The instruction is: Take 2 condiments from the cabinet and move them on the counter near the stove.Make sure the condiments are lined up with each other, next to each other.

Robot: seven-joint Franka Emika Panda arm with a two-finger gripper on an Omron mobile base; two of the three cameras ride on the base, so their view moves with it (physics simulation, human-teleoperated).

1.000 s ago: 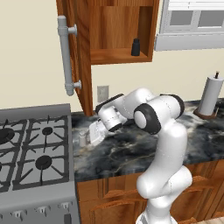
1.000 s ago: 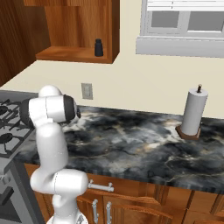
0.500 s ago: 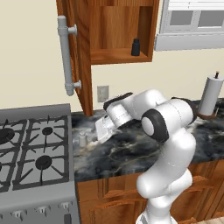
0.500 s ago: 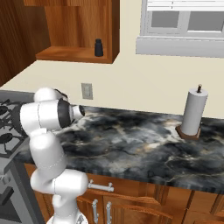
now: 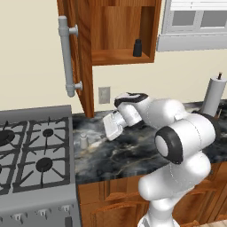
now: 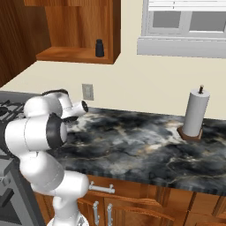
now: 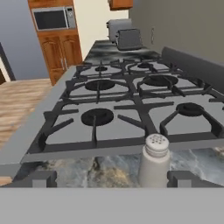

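Now the light grey shaker stood upright on the counter, close in front of the pincer and a little toward one of its tips, between the pincer and the edge of the stove. In the left base view the same shaker was a small pale bottle just beside the stove, and the pincer hung near it above the counter, pointing toward it. The pincer was spread wide, with nothing between its tips, and it did not touch the shaker.

The black shaker stood far above the pincer, upright on the bottom board of the cabinet, near its outer corner. From the right base view this shaker also stood close to the front edge of the cabinet. The cabinet door was swung open, and its grey bar handle faced the room.

Behind the pincer, well apart along the counter, the paper-towel roll stood on its stand by the wall. A wall outlet sat on the wall above the pincer, under the cabinet.
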